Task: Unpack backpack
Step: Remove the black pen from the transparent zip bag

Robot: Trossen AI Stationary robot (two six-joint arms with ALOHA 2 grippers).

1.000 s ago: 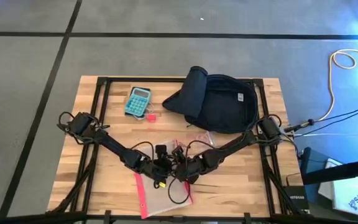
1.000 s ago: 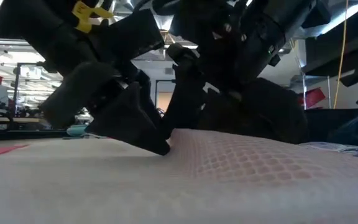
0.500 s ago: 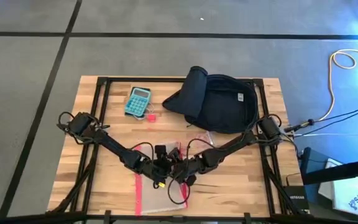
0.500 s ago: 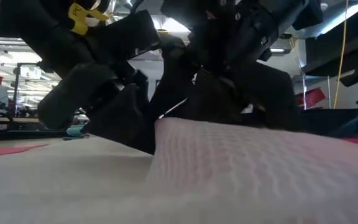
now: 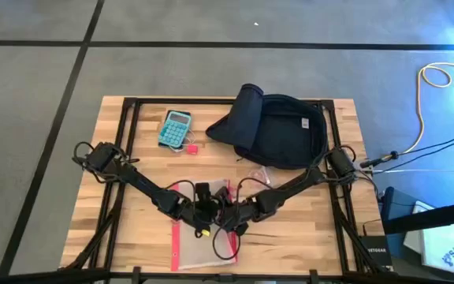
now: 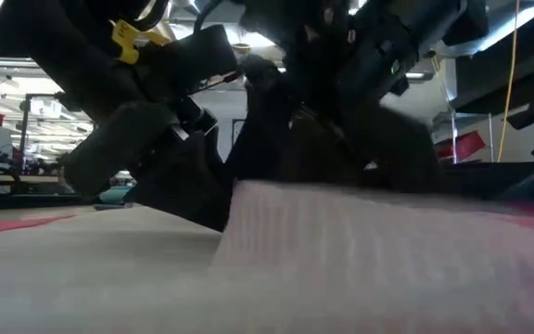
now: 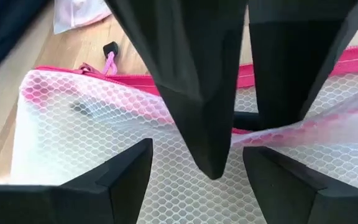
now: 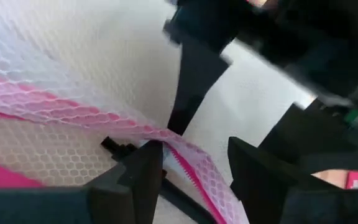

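Note:
The dark navy backpack [image 5: 280, 130] lies flat at the table's far right, untouched. A clear mesh pouch [image 5: 202, 246] with a pink zip edge lies near the table's front middle. Both grippers meet over its far end: my left gripper [image 5: 209, 211] and my right gripper [image 5: 230, 214], fingers pointing down and interleaved. Both stand open. In the left wrist view my left gripper [image 7: 197, 180] hovers over the mesh [image 7: 92, 143]. In the right wrist view the zip edge runs between the fingers of my right gripper [image 8: 191, 163]. My left gripper has one fingertip [image 8: 174, 127] over the pouch's white mesh, coming from above; whether it touches, I cannot tell. My right gripper straddles the zip edge [image 8: 188, 165], which crosses the gap and lies against one finger [image 8: 143, 171]. The mesh [image 7: 316, 121] rises off the table there. The fingers stand apart.
A teal calculator [image 5: 176, 128] and a small red item [image 5: 189, 147] lie at the far left of the middle. A small clear packet [image 5: 257, 171] sits just near the backpack. The pouch's zip pull [image 7: 109, 57] rests on the wood. Bare wood lies near left and near right.
The pouch has turned about on the table, its long pink edge now running straighter from near to far. In the low view the part of it nearest that camera has risen higher. Both grippers have stayed close together over its far end.

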